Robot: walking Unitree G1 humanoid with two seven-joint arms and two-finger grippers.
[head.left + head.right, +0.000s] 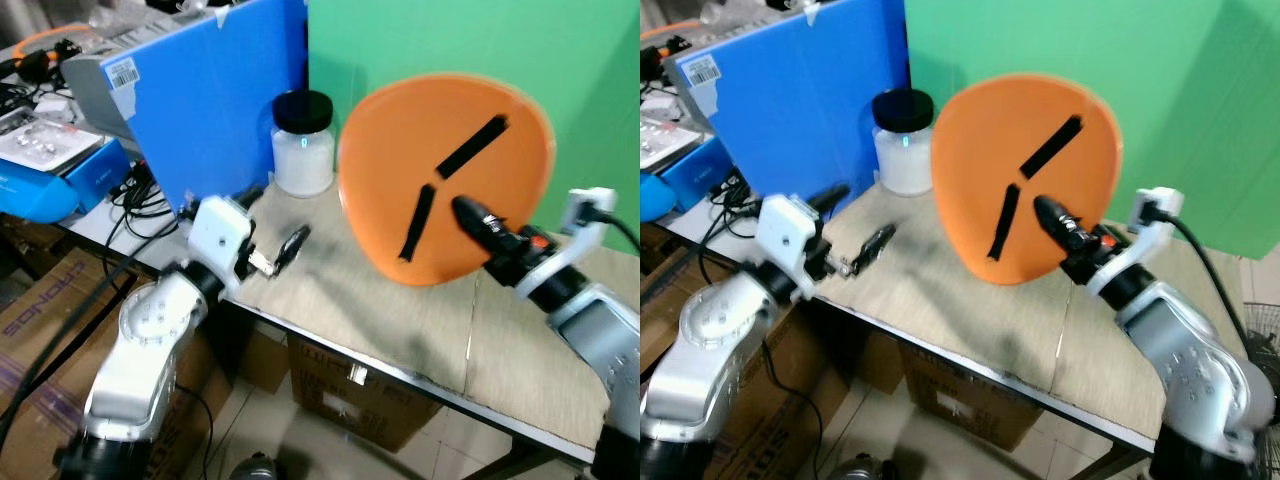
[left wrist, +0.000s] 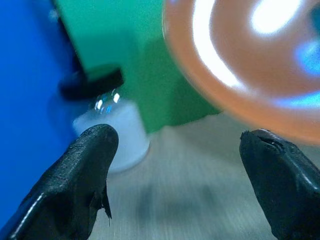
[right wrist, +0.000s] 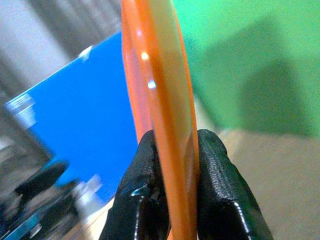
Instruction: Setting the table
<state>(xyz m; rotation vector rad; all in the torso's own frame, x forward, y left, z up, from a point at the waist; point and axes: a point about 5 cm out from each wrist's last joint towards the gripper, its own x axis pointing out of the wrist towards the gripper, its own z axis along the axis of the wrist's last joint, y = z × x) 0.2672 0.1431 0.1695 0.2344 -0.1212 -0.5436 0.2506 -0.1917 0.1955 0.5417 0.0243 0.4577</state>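
Above table (image 1: 400, 330), right gripper (image 3: 172, 175) pinches upright, seemingly black-taped orange plate (image 1: 445, 170).

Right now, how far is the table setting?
Nothing looks set yet: the table holds a white jar. In hand: the right gripper pinches the orange plate by its rim, held on edge above the table. The left gripper is open. Left: laying the plate flat.

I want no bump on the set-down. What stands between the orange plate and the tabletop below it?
Nothing visible: the right gripper holds the orange plate upright over bare tabletop. The jar and left gripper sit off to its left.
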